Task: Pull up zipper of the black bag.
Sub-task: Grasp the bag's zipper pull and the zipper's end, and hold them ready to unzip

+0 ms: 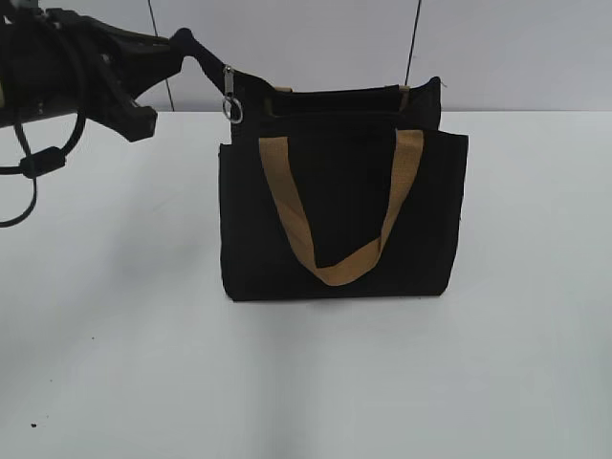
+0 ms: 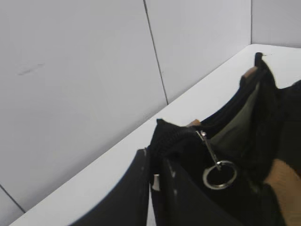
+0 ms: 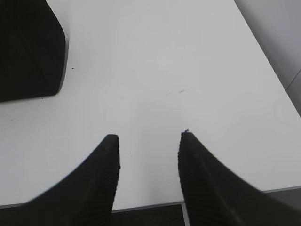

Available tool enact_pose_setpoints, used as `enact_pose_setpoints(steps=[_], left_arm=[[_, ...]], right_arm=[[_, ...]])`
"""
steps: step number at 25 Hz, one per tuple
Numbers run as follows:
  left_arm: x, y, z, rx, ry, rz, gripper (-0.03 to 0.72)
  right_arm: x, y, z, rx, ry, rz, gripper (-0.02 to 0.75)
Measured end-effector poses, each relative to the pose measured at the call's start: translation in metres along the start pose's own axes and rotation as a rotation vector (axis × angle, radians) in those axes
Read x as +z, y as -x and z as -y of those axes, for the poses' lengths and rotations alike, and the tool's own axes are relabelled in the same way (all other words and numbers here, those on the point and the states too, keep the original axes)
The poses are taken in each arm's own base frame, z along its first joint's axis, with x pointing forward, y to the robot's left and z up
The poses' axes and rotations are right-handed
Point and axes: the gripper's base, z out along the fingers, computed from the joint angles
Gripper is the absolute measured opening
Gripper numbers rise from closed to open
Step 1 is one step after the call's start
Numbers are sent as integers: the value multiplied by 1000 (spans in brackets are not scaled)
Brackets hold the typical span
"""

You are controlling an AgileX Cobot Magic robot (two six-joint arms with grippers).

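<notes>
Left gripper [image 1: 191, 43]: clenched on the upper left corner of the black bag [image 1: 344, 215], pinching a peak of fabric at the end of the zip line. In the left wrist view the fingers [image 2: 141, 188] close on that fabric just left of the pull. Arm comes in from the upper left of the exterior view.

Right gripper [image 3: 148, 141]: released, jaws spread, nothing between them, hanging over bare table [image 3: 155, 70]. A dark mass at the left edge of its view is probably the bag's side, not certain. This arm does not show in the exterior view.

Bag: upright, mid-table, front panel toward the camera, tan handle [image 1: 335, 268] drooping in a loop over the front.

Zipper [image 1: 229, 96]: silvery pull with ring hangs at the left end of the top edge, beside the pinched corner. The mouth stands open to the right of it; greenish lining [image 2: 237, 127] is visible inside.

Progress, as judged: corner anchored only. Pull not yet taken, no run closed. Remaining: right gripper to the ring, grasp, draw along the top edge to the far end.
</notes>
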Motion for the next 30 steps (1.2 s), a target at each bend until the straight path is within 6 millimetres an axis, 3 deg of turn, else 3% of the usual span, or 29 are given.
enact_pose_setpoints(steps=[10,14,22,26,30], left_arm=[[-14,23,3,-68,-59,38,29],[-14,28,4,-67,-87,47,29],[-14,29,6,-36,-111,45,29],[-15,29,6,-35,-114,47,29],[-11,25,7,-42,-119,35,29]], right_arm=[[0,1,-4,-2,78,5,326],[8,22,-18,-95,247,6,326],[85,68,-65,-122,692,-179,326],[129,95,-81,-124,834,-172,326],[166,135,-103,-179,924,-119,326]])
